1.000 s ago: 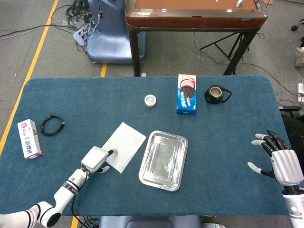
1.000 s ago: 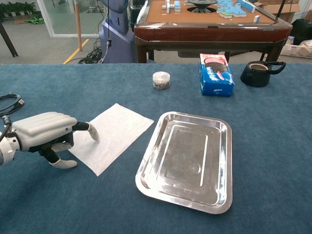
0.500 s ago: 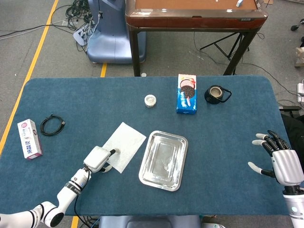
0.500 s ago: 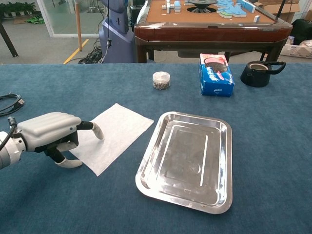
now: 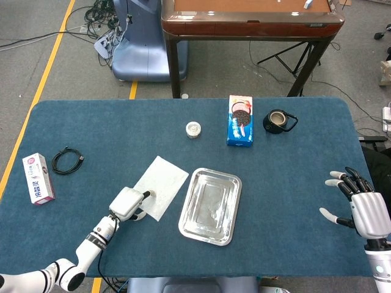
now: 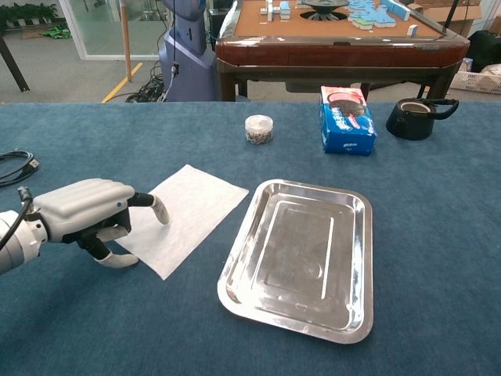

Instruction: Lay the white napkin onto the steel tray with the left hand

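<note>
The white napkin (image 5: 161,186) (image 6: 190,215) lies flat on the blue table, just left of the steel tray (image 5: 211,205) (image 6: 301,258), which is empty. My left hand (image 5: 127,204) (image 6: 82,215) is at the napkin's near-left corner. One fingertip (image 6: 160,213) rests on top of the napkin and the thumb (image 6: 117,259) lies on the cloth beside its edge; the other fingers are curled under. The napkin is not lifted. My right hand (image 5: 365,210) hovers at the table's far right with its fingers spread, holding nothing.
A blue cookie box (image 5: 240,119) (image 6: 347,119), a small lidded jar (image 5: 193,129) (image 6: 259,129) and a black teapot (image 5: 278,120) (image 6: 416,117) stand at the back. A coiled black cable (image 5: 66,162) and a white-pink box (image 5: 38,177) lie far left.
My left hand has slid right along the table onto the napkin's corner. The napkin has shifted slightly toward the tray. The right hand has not moved.
</note>
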{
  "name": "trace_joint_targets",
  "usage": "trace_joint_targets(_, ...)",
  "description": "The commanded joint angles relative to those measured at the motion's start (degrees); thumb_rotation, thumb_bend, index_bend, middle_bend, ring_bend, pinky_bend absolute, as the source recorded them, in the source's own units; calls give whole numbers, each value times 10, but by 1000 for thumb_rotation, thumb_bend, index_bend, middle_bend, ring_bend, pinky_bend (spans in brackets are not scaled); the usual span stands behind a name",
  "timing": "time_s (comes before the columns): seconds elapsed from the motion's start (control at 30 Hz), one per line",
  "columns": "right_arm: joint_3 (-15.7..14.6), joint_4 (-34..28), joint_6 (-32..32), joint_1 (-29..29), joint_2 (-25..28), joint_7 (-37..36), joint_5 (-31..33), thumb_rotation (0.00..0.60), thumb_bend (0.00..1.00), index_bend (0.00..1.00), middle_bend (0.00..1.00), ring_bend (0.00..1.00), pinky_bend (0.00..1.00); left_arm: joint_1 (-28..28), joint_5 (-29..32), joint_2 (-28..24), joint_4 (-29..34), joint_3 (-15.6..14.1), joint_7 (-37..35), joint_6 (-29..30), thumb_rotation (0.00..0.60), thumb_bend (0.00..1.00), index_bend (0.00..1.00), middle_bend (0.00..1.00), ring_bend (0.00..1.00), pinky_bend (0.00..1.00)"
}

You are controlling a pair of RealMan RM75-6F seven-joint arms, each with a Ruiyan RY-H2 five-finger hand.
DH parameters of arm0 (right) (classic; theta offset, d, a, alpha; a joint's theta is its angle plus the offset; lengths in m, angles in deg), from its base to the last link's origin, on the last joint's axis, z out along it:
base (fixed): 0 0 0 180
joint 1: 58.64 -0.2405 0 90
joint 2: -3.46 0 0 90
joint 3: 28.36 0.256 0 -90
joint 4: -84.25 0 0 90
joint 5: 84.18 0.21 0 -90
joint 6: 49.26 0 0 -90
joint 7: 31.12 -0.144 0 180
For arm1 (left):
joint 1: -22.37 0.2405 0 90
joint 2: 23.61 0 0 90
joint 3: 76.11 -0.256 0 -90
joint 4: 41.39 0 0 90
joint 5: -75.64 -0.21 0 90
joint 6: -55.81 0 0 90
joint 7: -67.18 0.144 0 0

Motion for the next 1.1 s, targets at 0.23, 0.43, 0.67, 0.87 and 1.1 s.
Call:
trace_joint_targets(0.23, 1, -1, 1, 1, 2, -2, 0, 600, 26, 356, 264, 120, 234, 0, -3, 7, -7, -2, -10, -1, 600, 246, 347, 1000, 1000, 1000)
trace_joint_targets(0.43, 1, -1, 3, 1, 2, -2, 0, 600, 26, 356, 264, 120, 234, -1, -6, 12, -12, -3, -14, 1, 600, 246, 362, 1000, 1000, 1000)
trace_joint_targets(0.67, 1, -1, 3, 1, 2, -2, 0, 600, 26, 356, 264, 120, 234, -1, -5, 17, -14, 0, -15, 4, 600, 278, 382, 1000, 1000, 1000)
trace_joint_targets(0.87, 2, -2, 3, 2, 3, -3, 0, 600, 26, 356, 264, 120, 234, 0, -1, 18, -12, 2, -13, 4, 600, 361, 396, 1000, 1000, 1000)
trace_joint_targets(1.1, 2, -1, 3, 2, 2, -3, 1, 600, 26, 356, 264, 120, 235, 0, 2, 18, -9, 4, -11, 3, 600, 407, 402, 1000, 1000, 1000)
